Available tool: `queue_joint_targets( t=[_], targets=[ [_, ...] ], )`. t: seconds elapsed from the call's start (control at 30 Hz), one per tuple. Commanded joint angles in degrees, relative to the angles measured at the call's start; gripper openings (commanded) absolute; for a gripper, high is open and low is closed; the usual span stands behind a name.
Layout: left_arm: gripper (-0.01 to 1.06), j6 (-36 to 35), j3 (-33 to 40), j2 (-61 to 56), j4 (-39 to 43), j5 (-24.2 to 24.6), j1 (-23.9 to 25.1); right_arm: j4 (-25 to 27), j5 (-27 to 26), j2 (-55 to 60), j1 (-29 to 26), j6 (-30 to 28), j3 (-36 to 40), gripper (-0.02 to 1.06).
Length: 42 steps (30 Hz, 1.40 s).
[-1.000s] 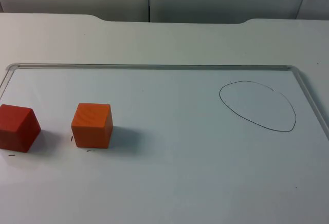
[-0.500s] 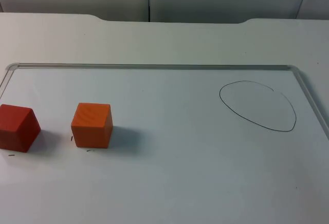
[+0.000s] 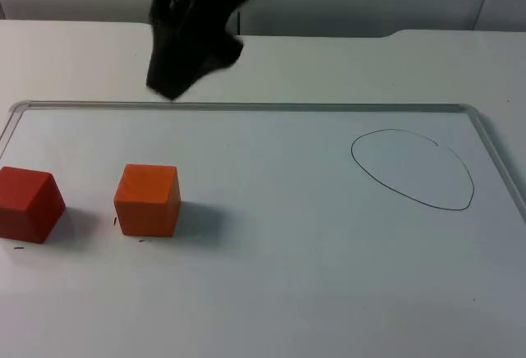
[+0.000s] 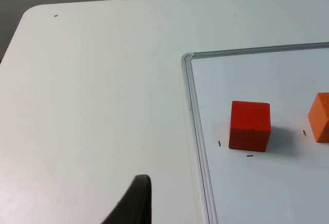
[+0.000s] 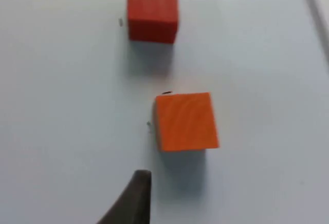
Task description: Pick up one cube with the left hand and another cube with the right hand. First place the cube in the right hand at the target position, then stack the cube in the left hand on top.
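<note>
A black arm reaches in from above, its gripper (image 3: pixel 177 62) hanging low with the tip pointing down and left; it is the right arm, but how its fingers stand cannot be told.

The orange cube (image 5: pixel 186 121) looks like painted wood, you can see grain lines on its top face, and the red cube (image 4: pixel 250 125) beside it is a flatter matt paint. Both sit on a glossy, smooth whiteboard (image 3: pixel 329 276) with a metal-looking rim; the table (image 4: pixel 92 106) around the whiteboard is matt white.
</note>
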Motion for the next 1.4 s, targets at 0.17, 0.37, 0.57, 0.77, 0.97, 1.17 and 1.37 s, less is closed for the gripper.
queue_joint_targets(
  t=[0.17, 0.37, 0.57, 0.77, 0.97, 1.17, 1.37],
  targets=[
    [1.05, -0.14, 0.42, -0.23, -0.24, -0.1, -0.05, -7.78, -3.39, 8.34, 4.41, 4.35, -0.58, 0.99],
    [1.05, -0.14, 0.42, -0.23, -0.24, -0.1, -0.05, -5.92, -6.6, 13.64, 4.7, 4.35, -2.28, 0.99],
    [1.05, -0.14, 0.42, -0.23, -0.24, -0.1, -0.05, -5.52, -7.78, 17.01, 4.7, 4.11, -3.54, 0.99],
    [1.05, -0.14, 0.42, -0.23, -0.24, -0.1, -0.05, -3.73, -9.36, 20.37, 4.7, 3.51, -4.47, 0.96],
    [1.05, -0.14, 0.42, -0.23, -0.24, -0.1, -0.05, -2.03, -9.64, 21.84, 4.7, 2.18, -4.47, 0.91],
    [1.05, -0.14, 0.42, -0.23, -0.24, -0.1, -0.05, -2.03, -10.68, 21.93, 4.7, 2.3, -4.47, 0.57],
    [1.05, -0.14, 0.42, -0.23, -0.24, -0.1, -0.05, -2.75, -12.31, 21.78, 4.7, 2.77, -4.47, 0.19]
  ],
)
